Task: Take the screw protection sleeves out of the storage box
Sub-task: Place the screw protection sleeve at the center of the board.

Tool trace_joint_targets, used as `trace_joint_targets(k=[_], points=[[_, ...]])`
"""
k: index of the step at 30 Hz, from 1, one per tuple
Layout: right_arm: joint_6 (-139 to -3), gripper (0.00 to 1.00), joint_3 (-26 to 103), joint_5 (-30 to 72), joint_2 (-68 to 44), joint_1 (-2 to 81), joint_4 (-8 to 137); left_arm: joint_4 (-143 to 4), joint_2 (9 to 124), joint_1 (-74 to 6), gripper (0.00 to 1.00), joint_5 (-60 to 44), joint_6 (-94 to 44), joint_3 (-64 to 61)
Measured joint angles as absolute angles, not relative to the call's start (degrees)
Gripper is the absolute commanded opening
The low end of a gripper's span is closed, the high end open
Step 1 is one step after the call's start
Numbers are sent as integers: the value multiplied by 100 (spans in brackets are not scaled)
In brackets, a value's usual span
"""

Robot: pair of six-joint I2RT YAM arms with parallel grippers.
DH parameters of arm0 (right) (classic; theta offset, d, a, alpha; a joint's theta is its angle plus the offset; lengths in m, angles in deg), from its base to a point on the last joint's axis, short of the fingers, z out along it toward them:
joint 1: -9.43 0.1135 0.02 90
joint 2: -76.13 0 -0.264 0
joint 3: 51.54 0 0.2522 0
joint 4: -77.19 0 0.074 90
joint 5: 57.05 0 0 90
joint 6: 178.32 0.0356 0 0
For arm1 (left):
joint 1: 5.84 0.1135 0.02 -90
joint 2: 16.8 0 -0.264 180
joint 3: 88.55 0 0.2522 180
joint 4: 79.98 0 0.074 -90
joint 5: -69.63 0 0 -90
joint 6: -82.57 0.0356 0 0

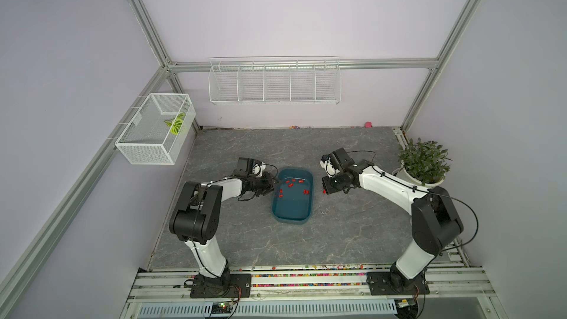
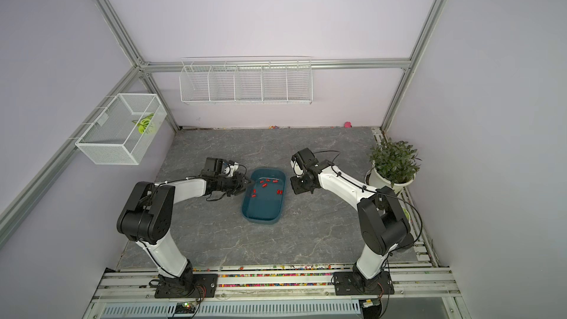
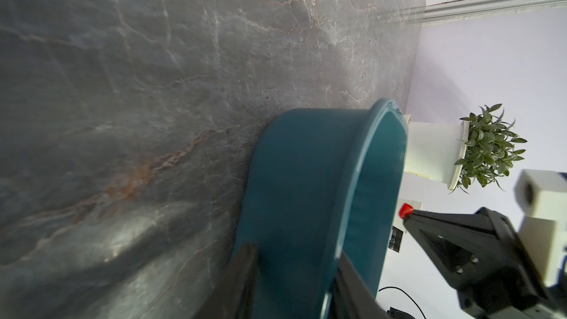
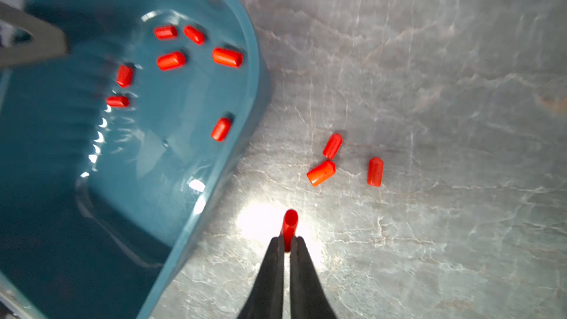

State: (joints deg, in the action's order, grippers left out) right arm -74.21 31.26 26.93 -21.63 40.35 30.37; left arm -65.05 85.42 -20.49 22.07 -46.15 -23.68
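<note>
Two robot arms, seen from above, work at a grey stone-patterned table (image 1: 337,234). A dark teal box (image 1: 291,210) sits at the centre of the frame in both top views, its long side running away from the camera. The left claw (image 1: 276,183) reaches in from the left of the frame and is clamped on the box's left wall, with one finger outside and one inside. Small bright red sleeves (image 4: 171,60) lie scattered on the box floor, mostly in the upper half as the top views show it. The right wrist view shows seven of them, one lying close against a wall. Just right of the box, the right claw (image 4: 290,242) is pinched together on one sleeve (image 4: 290,222), held by its end so that most of it sticks out past the fingertips, above bare table. Three more lie loose on the table nearby, outside the box (two of them close together). The sleeves look very light, smooth and round, so they will probably roll or skid on the glossy box floor and could squirt out of a hard pinch. They appear hollow and may give a little. The safest hold is probably across the middle of the barrel, fingertips straddling it from above, with gentle closing.
</note>
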Motion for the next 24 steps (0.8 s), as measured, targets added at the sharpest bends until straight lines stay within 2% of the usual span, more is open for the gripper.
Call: trace_joint_targets(k=[24], points=[[-7426, 11, 2640, 2660, -2853, 3768, 3802, -6479, 8557, -2049, 41, 2283, -4612, -2363]])
